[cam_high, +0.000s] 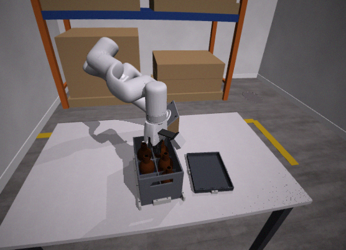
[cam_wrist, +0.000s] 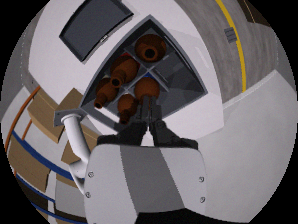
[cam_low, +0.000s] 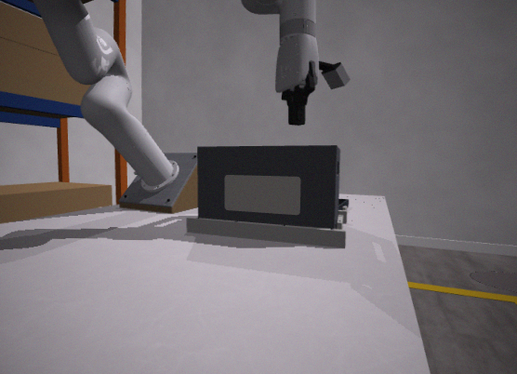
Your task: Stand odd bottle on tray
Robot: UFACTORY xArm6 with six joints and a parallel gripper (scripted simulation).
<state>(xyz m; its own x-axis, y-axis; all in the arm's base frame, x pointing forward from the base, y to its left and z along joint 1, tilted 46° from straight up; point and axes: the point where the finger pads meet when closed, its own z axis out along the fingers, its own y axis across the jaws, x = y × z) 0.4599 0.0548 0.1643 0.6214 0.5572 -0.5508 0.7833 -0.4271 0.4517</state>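
The grey crate holds brown bottles standing in its compartments. In the top view, the right row has a front bottle, a middle bottle and a rear bottle. The left row has a middle bottle and a rear bottle; its front compartment is empty. Neck differences are too small to tell. My gripper is shut, empty, above the crate. The dark tray is level and empty.
Pale stops stand around the crate's foot. The tray lies right of the crate in the top view, across a narrow gap. The arm's slanted base stands behind the crate. The crate's walls rise around the bottles.
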